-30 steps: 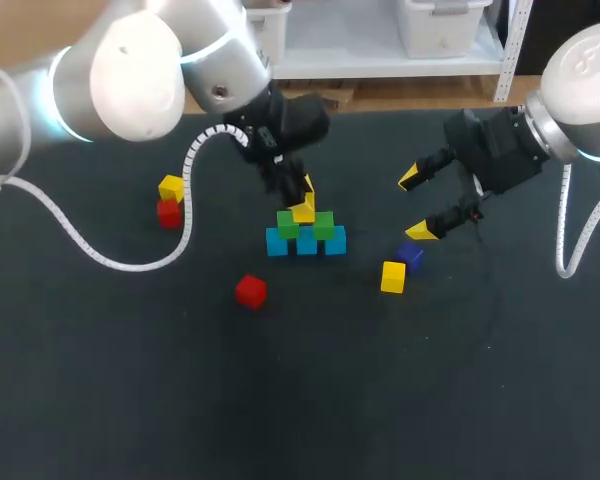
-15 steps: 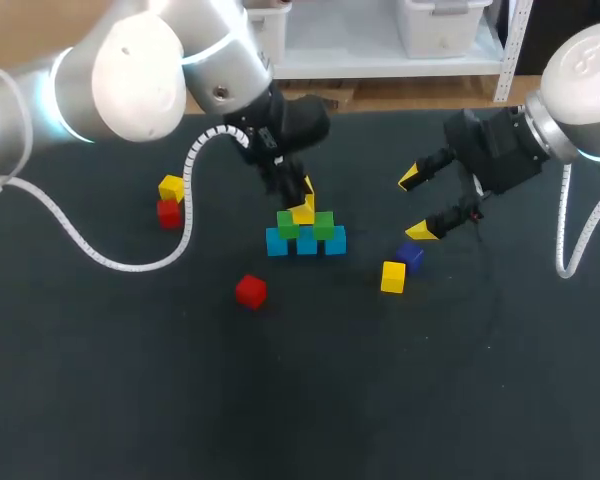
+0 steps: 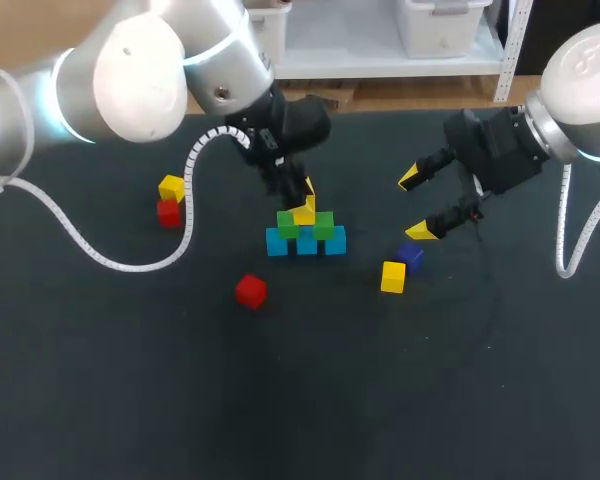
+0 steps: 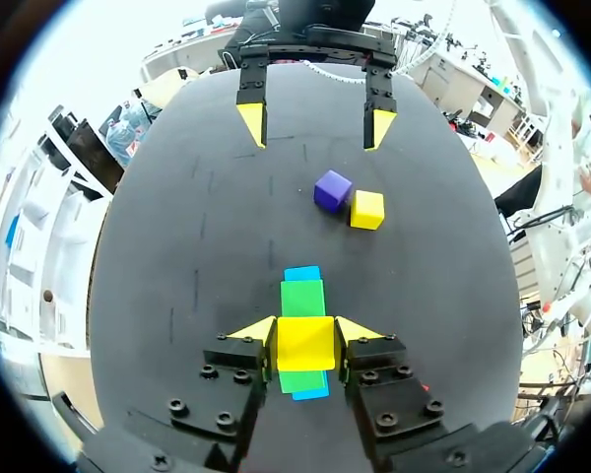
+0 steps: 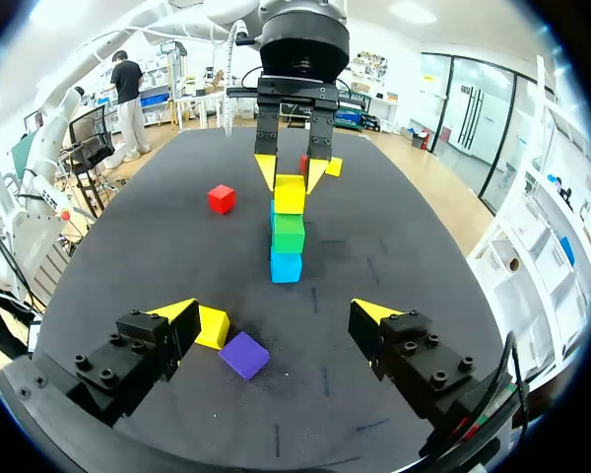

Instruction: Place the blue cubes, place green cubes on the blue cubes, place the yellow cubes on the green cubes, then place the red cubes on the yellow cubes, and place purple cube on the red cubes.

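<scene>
Three blue cubes [image 3: 306, 243] stand in a row mid-table, with two green cubes [image 3: 324, 227] on top of them. My left gripper [image 3: 305, 203] is shut on a yellow cube [image 3: 303, 213] that sits on top of the green ones; the left wrist view shows this yellow cube [image 4: 305, 343] between both fingers, above the green cubes [image 4: 302, 297]. To the right, my right gripper [image 3: 416, 205] hangs open and empty above the table. Under it lie a purple cube [image 3: 411, 256] and a second yellow cube [image 3: 392, 276], seen just ahead of my right gripper [image 5: 274, 313] as the purple cube [image 5: 244, 355] and the yellow cube [image 5: 213, 326].
A red cube [image 3: 250, 290] lies in front of the stack, to its left. At the far left another yellow cube [image 3: 171, 187] and a red cube [image 3: 168, 212] sit side by side. The left arm's white cable [image 3: 130, 262] loops over the table there.
</scene>
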Controlling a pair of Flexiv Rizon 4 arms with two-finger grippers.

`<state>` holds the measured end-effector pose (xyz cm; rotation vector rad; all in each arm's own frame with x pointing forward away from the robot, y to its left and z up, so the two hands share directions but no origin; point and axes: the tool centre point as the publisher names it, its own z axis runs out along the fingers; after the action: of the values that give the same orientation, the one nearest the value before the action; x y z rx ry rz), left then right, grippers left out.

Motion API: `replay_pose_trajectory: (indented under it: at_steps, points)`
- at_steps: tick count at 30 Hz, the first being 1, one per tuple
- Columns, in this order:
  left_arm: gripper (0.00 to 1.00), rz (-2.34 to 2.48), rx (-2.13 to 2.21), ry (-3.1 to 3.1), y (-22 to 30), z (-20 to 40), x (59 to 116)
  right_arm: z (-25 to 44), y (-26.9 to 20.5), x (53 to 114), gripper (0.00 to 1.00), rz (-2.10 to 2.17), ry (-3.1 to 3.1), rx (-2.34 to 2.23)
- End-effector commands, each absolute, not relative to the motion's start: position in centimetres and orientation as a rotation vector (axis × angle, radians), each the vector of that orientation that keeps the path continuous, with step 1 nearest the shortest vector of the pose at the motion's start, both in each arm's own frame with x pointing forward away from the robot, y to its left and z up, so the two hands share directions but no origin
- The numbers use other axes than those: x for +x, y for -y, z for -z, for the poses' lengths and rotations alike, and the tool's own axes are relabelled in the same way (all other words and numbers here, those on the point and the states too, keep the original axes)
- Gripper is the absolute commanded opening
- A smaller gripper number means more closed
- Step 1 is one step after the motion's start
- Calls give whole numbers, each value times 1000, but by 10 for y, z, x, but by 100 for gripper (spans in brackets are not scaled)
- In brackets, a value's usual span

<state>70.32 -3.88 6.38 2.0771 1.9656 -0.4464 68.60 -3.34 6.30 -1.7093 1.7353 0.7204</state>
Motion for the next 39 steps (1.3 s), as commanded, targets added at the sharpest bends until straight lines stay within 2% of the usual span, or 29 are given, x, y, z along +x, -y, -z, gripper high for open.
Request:
replay_pose_trajectory:
  at_steps: [1, 4, 15, 19, 31, 39]
  points:
    - [5, 446, 2082, -1969, 39, -64, 705, -63, 33, 686, 100, -722, -1733, -1708]
    - [10, 445, 2082, -1972, 39, -63, 705, -63, 33, 686, 100, -722, -1733, -1708]
    - [11, 445, 2076, -1979, 40, -62, 704, -63, 33, 686, 100, -722, -1733, -1708]
    - [24, 442, 2078, -1978, 40, -62, 705, -63, 33, 686, 100, -722, -1733, -1708]
    - [25, 438, 2078, -1980, 39, -61, 707, -63, 33, 686, 100, -722, -1733, -1708]
    - [33, 439, 2083, -1979, 39, -61, 708, -63, 33, 686, 100, -722, -1733, -1708]
